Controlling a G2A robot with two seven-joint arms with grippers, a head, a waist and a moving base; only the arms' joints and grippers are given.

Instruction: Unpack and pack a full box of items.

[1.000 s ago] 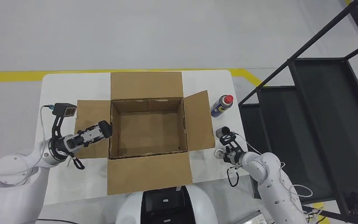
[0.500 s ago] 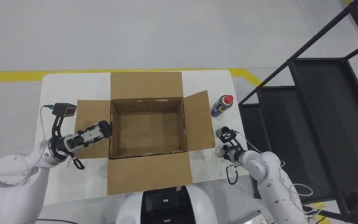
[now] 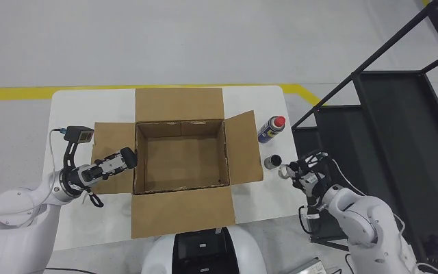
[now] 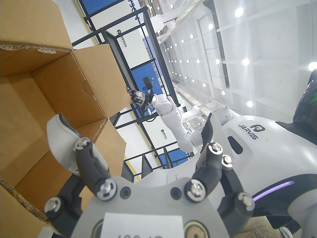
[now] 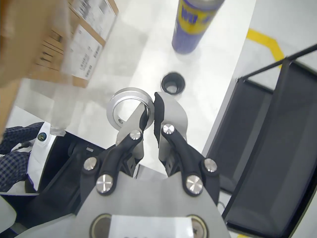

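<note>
The left gripper (image 3: 128, 157) is hovering over the left flap, jaws released, just beside the open box (image 3: 179, 164), whose four flaps are covering most of the tabletop (image 3: 75, 109). In the narrow strip by the right edge, a spray can (image 3: 272, 128) and a dark cylinder (image 3: 272, 162) are standing. Beside them, at the edge, the right gripper (image 5: 150, 107) is hanging, jaws grasping a silver ring (image 5: 128, 91).

spray can (image 5: 198, 18): blue lettering | box flap (image 5: 85, 38): barcode stickers, fine print | wall panels (image 4: 122, 42): logo lettering
</note>
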